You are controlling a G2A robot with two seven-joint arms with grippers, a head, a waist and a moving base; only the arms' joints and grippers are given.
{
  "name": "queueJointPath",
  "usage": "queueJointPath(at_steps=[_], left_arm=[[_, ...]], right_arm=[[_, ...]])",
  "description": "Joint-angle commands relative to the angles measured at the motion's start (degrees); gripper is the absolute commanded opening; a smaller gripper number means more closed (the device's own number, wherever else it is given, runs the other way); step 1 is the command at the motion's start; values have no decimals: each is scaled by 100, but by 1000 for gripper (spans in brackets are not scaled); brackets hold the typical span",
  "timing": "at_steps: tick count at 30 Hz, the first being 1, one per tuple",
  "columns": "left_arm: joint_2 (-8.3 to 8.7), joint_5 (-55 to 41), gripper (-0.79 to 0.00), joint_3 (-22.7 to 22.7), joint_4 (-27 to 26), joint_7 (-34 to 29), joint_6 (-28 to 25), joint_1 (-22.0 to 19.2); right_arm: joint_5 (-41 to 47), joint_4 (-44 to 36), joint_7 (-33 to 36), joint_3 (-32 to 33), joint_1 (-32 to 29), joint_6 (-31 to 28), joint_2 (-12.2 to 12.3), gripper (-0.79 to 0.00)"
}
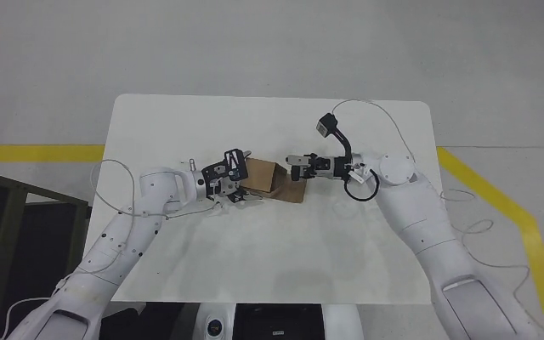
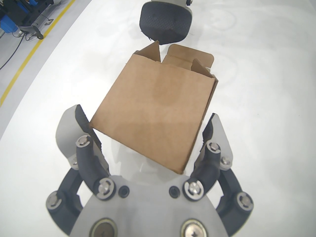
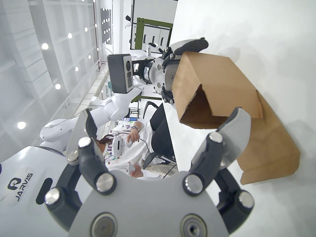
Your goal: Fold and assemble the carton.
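A brown cardboard carton [image 1: 270,178] lies at the middle of the white table, partly erected into a sleeve. My left gripper [image 1: 236,180] is at its closed end; in the left wrist view the carton [image 2: 155,104] sits between both fingers, and the left gripper [image 2: 147,127] is open. The other end is open, with small flaps [image 2: 150,51] standing up and a long flap [image 3: 269,144] flat on the table. My right gripper [image 3: 160,124] is open at that end, one finger [image 3: 237,122] just in front of the opening of the carton [image 3: 217,75].
The white table [image 1: 255,255] has bare room all round the carton. A thin cable [image 1: 374,106] arcs over the far right part. Past the table's edge are a yellow floor line [image 2: 29,52] and dark racks [image 2: 27,3].
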Motion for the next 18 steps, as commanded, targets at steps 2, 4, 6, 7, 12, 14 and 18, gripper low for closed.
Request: queueJointPath(at_steps=[2,4,6,7,12,14,18], left_arm=[[0,11,0,-9,-3,-3,-19,11],[-2,3,0,-15,-2,2,-31,14],[-3,15,0,-21,-6,11,-29,16],[-4,19,0,-23,-6,14,-29,17],[-8,32,0,-29,-11,17,-43,20],[-10,43,0,-29,-14,11,-42,20],[-15,40,0,-38,-27,1,-31,25]], right_arm=[[100,277,165,-155,175,-102,-73,0],[140,400,371,-277,282,-139,-122,0],[210,506,554,-378,362,-147,-166,0],[232,551,633,-421,397,-149,-185,0],[355,649,857,-569,479,-108,-254,0],[367,655,856,-614,489,-109,-275,0],[504,732,726,-657,462,-62,-324,0]])
